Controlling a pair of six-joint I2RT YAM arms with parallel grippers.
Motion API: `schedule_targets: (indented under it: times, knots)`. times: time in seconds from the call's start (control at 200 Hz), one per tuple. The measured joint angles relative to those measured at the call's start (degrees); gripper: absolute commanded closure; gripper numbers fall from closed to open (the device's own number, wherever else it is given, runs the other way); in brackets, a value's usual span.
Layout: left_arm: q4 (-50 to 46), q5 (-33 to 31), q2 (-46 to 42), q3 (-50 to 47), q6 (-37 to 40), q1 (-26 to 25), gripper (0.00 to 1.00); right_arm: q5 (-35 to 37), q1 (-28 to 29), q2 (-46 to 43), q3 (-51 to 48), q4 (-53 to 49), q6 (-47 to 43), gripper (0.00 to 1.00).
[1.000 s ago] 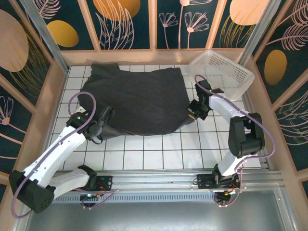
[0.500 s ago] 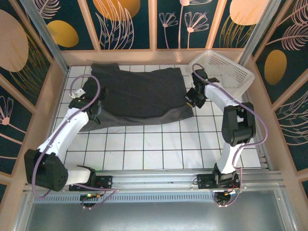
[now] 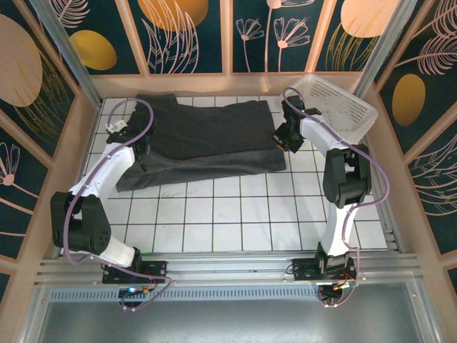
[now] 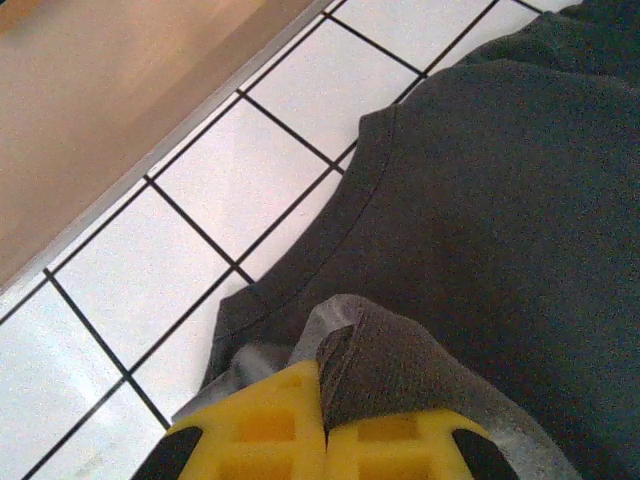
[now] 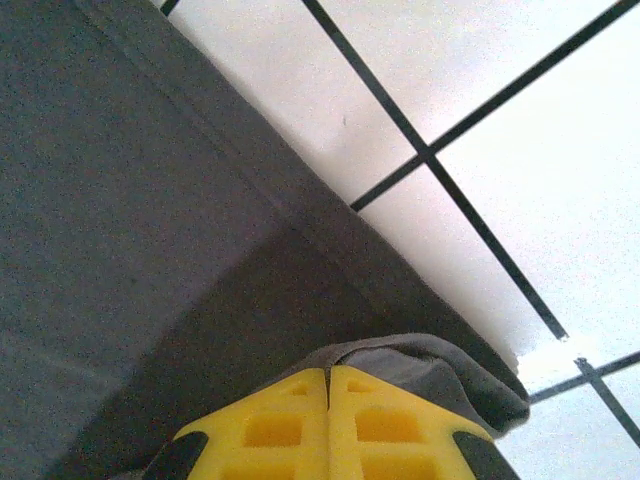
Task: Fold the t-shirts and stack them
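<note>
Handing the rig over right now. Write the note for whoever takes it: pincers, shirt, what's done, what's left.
Left pincer: shut on a pinch of the dark charcoal cloth t-shirt at its left edge.
Right pincer: shut on the shirt's right edge.
Shirt: at the far side of the white tiled table, doubled over, with a lower layer showing along the near edge.
Done: one lengthwise fold.
Left: release, finish folding, stack.

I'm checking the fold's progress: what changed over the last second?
Both arms swept away from their bases, the left gripper and right gripper carrying the near edge of the t-shirt toward the far wall, so it now lies as a narrower folded band. Both grippers stayed shut on the cloth; the white basket has not moved.
</note>
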Motion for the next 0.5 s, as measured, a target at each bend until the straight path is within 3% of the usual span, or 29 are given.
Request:
schedule_targets:
  times: [0.5]
  knots:
    - [4.2,-0.1,8.4,3.3,4.3,2.4,1.0,0.8,-0.4,7.0,7.7,-1.0,0.0,1.0]
